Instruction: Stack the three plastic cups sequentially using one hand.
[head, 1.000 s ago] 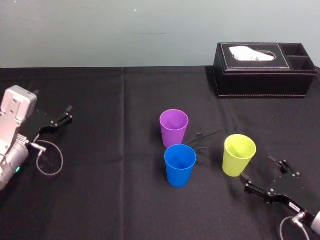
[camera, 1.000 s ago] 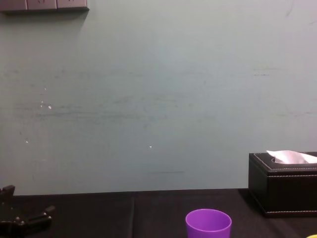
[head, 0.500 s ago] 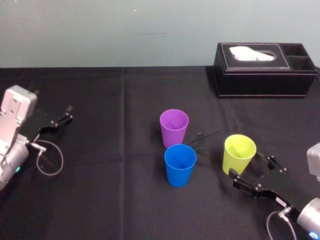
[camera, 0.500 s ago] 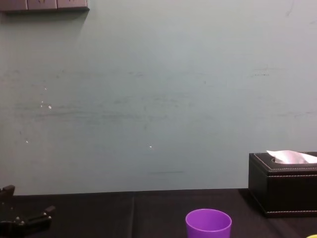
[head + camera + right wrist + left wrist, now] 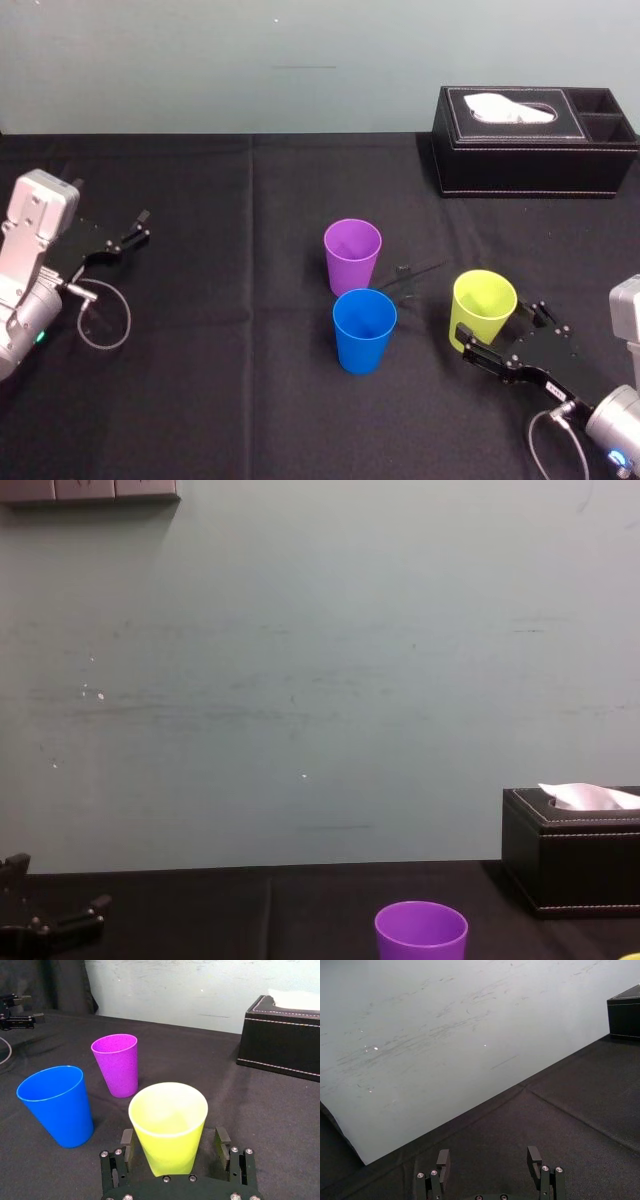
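Right gripper (image 5: 174,1139): over the last second I have brought it forward across the black tablecloth (image 5: 250,400), from a position short of the cups to one at the yellow-green cup (image 5: 483,308).
Tool state: jaws spread wide, one finger on each side of the yellow-green cup's lower wall. The wrist view shows a gap on both sides, so nothing is gripped yet.
Yellow-green cup: upright on the cloth, mouth up, on my right side of the group and apart from the other two. It has not shifted during the approach.
Blue cup (image 5: 364,330): upright, nearest to me, at the centre and just in front of the purple one.
Purple cup (image 5: 352,255): upright, just behind the blue cup. I cannot tell whether the two touch.
Left gripper (image 5: 489,1156): parked at the far left of the table with its fingers apart, holding nothing.
Tissue box (image 5: 535,140): at the back right, well apart from the cups.
Meaning for the task: I judge the approach complete and the first pick about to begin. No cup is nested yet, so all stacking remains.
Next move, as I read it: close on the yellow-green cup and lift it straight up. The smooth tapered wall could slip downward in a loose pinch.
Risk: carrying it left toward the blue cup passes close to that cup's rim.
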Available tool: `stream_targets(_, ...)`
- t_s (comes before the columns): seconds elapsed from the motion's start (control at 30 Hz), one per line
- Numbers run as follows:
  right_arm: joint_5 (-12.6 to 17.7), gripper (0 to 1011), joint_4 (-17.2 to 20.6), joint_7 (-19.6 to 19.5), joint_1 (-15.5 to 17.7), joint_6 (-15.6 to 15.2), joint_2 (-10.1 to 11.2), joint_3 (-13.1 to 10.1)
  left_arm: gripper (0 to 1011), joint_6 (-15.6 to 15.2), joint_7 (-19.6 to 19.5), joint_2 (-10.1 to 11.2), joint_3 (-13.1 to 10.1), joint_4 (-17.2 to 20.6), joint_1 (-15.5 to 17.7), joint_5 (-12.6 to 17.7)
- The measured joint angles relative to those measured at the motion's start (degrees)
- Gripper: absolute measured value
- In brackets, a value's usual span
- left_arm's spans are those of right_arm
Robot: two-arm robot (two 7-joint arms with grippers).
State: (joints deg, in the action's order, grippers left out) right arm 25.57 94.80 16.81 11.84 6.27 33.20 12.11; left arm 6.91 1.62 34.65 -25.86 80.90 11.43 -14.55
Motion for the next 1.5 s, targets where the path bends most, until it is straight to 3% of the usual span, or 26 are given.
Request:
stream_targets(0.87,-3.88,1003,-3.42,2.28,-4.40,-1.82,-5.43,-0.44,1011,0.00,0.00,0.00,0.00,0.00,0.00,0.00)
stream_targets(1.0,-5.62,1003,-3.41,1.87,-4.56,-2.13,-5.84,-0.50,1012,0.00,0.00,0.00,0.00,0.00,0.00,0.00)
stream_targets(1.5,-5.20,1003,-3.36,1.86,-4.53,-2.09,-5.76,-0.49,1011,0.00,0.00,0.00,0.00,0.00,0.00,0.00)
